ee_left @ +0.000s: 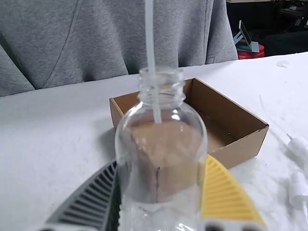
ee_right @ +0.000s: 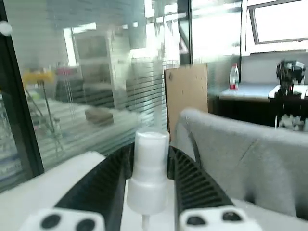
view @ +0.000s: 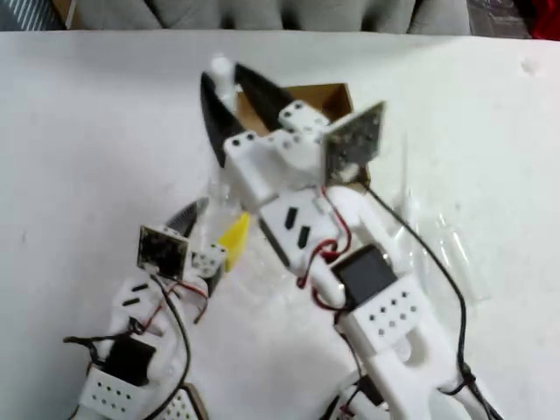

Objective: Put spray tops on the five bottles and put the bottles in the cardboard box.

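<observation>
A clear glass bottle point(ee_left: 161, 144) stands upright between the grey and yellow fingers point(ee_left: 226, 197) of my left gripper point(ee_left: 159, 192), which is shut on it. A thin white dip tube point(ee_left: 151, 53) runs down from above into the bottle's open neck. My right gripper point(ee_right: 149, 159) is shut on a white spray top point(ee_right: 148, 173) between its black fingers. In the high view this right gripper point(view: 222, 77) holds the spray top point(view: 219, 66) above the table, near the cardboard box point(view: 331, 96). The left gripper point(view: 213, 224) sits closer to the front. The open box point(ee_left: 231, 120) lies just behind the bottle.
Loose spray tops point(view: 442, 249) lie on the white table to the right of the right arm. Two loose white spray tops point(ee_left: 298, 147) rest on the table beside the box. The right arm's body covers much of the box in the high view.
</observation>
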